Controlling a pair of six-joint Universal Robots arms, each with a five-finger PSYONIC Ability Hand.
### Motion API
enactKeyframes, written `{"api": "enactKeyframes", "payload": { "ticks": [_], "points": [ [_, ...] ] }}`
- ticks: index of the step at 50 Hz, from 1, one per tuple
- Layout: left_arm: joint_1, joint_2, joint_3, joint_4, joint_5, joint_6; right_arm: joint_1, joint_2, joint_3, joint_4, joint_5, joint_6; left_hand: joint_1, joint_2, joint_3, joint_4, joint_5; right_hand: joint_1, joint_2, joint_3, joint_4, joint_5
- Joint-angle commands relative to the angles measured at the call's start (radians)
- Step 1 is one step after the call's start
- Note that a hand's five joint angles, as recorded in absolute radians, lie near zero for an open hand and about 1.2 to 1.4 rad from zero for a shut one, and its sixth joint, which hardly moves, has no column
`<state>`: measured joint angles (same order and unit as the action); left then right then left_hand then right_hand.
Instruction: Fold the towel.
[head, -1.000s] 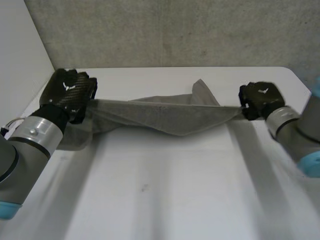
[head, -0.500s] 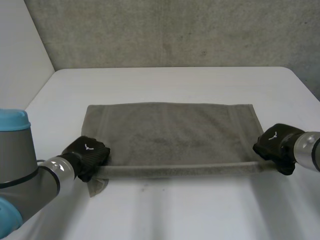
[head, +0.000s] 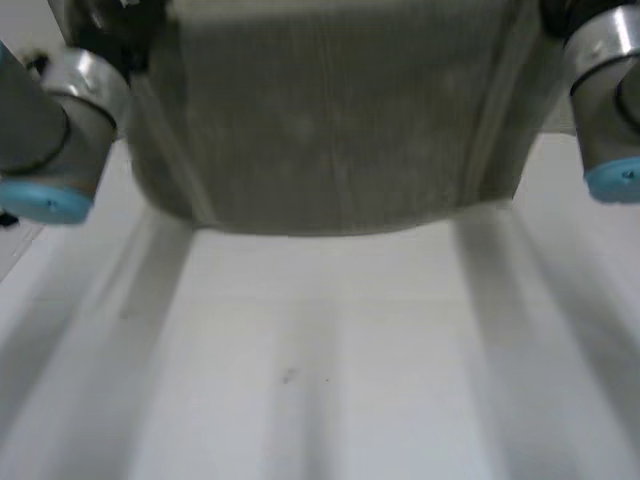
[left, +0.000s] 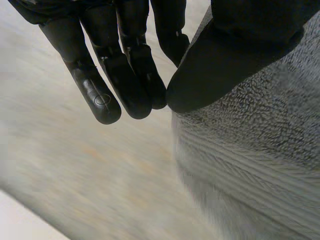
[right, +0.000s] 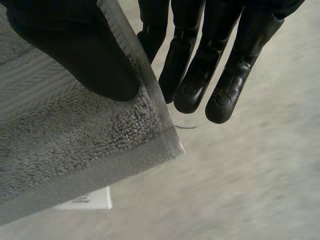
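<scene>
Grey terry cloth, looped and nubbly with a flat woven band along its hem, makes up the towel (head: 330, 120). It is held raised above the smooth white worktop (head: 330, 380), spread wide between the two arms, with its lower edge sagging in a shallow curve. Its upper part is cut off by the head view's edge, and the weave is hard to make out there. The left arm (head: 50, 130) and the right arm (head: 610, 110) are seen as grey tubes with light-blue caps on either side of the cloth.

In the left wrist view the left hand (left: 235, 50) is closed on the towel. The thumb is pressed onto the cloth at its side edge, against straight black fingers (left: 125, 85), though the contact itself is hidden under the thumb. In the right wrist view a corner is pinched by the right hand (right: 70, 50) in the same way, with the thumb on the towel's face and the fingers (right: 200, 80) behind the hem. A small white label (right: 85, 200) is partly covered by the hem near that corner, and its print cannot be read.
</scene>
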<state>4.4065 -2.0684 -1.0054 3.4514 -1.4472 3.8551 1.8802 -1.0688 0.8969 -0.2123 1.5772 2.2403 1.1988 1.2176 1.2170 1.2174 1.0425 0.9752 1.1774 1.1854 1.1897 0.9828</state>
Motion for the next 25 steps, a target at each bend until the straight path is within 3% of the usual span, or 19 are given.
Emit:
{"api": "enactKeyframes", "payload": {
  "ticks": [1,13,18,25],
  "points": [
    [0.011,0.137,-0.137,0.045,0.01,-0.103,0.0,-0.148,0.227,-0.153,-0.084,0.036,0.197,0.179,0.179,0.179,0.179,0.421,0.219,0.211,0.207,0.239],
    [0.067,0.169,-0.678,0.052,0.106,-0.077,-0.012,-0.189,0.653,-0.083,-0.112,0.031,0.197,0.179,0.179,0.179,0.179,0.421,0.219,0.211,0.207,0.239],
    [0.071,0.156,-0.812,0.055,0.169,-0.033,-0.015,-0.186,0.779,-0.001,-0.135,0.032,0.197,0.179,0.179,0.179,0.179,0.421,0.219,0.211,0.207,0.239],
    [0.073,0.157,-0.891,0.042,0.186,0.018,-0.027,-0.187,0.858,0.059,-0.149,0.039,0.197,0.179,0.179,0.179,0.179,0.421,0.219,0.211,0.207,0.239]
  ]
}}
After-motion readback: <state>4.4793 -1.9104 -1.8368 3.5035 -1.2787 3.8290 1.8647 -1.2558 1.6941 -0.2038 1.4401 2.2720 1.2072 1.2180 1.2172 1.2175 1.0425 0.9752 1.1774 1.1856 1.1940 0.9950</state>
